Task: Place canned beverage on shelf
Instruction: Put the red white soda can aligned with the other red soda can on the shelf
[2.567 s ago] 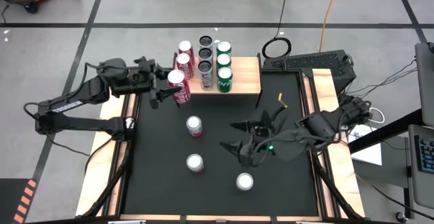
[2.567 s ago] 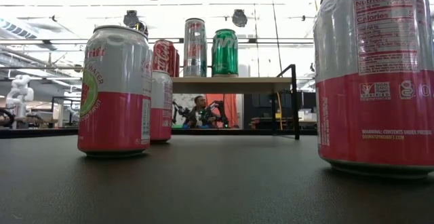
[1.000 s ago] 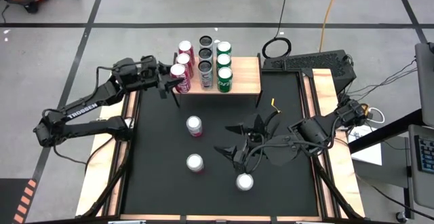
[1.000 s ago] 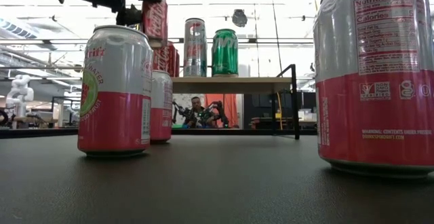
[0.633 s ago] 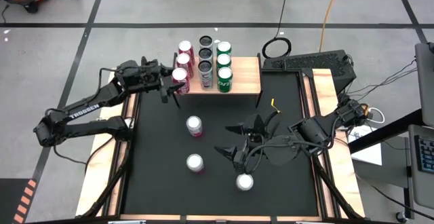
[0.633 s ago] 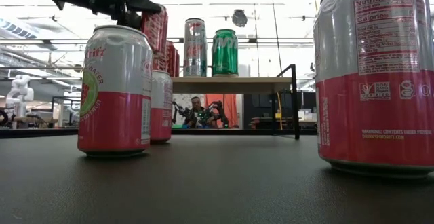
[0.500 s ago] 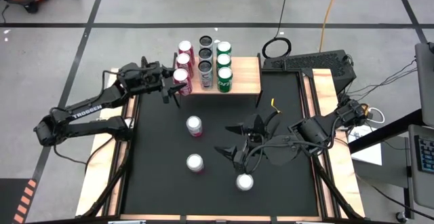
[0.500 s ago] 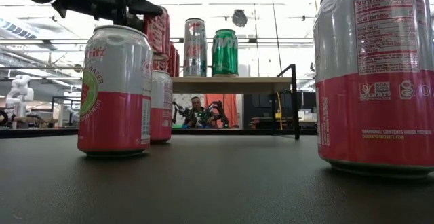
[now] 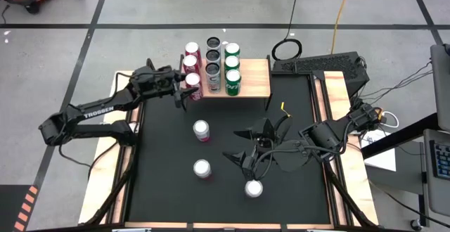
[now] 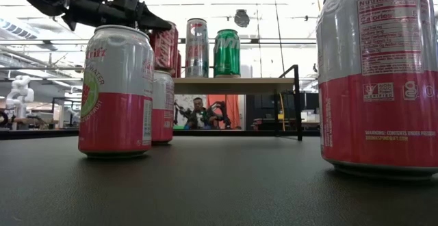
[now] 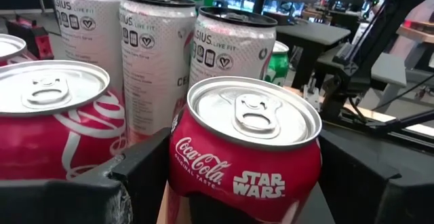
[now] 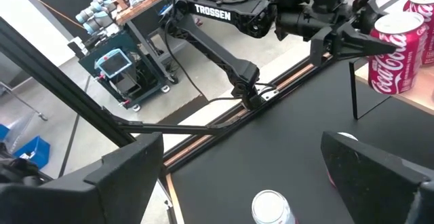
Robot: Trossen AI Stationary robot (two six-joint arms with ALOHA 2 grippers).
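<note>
My left gripper (image 9: 188, 88) is shut on a red Coca-Cola can (image 11: 244, 149) at the near left corner of the shelf (image 9: 252, 81), a small wooden board on black legs. Two more red cans (image 9: 190, 56), a row of tall grey cans (image 9: 213, 58) and a row of green cans (image 9: 232, 65) stand upright on the board. Whether the held can's base touches the board is hidden behind a pink can (image 10: 116, 89). My right gripper (image 9: 233, 142) hovers open over the middle of the black table, holding nothing. My left gripper pinches the red can's side wall (image 11: 178, 163) between its two fingers (image 11: 135, 180), one on each side, below the rim. The fingers come in about level from the table's left. The can stands upright, top up, next to the other red cans.
Three pink-and-white cans stand loose on the black mat (image 9: 202, 130), (image 9: 202, 169), (image 9: 254, 188), the last close under my right gripper. Wooden strips (image 9: 337, 119) run along the table's sides. A person sits far behind the table (image 10: 200, 109).
My left gripper has come down with the red can and shifted slightly toward the shelf's near left corner. The can has stayed upright in the hold. My right gripper has moved slightly toward the table's near left.
</note>
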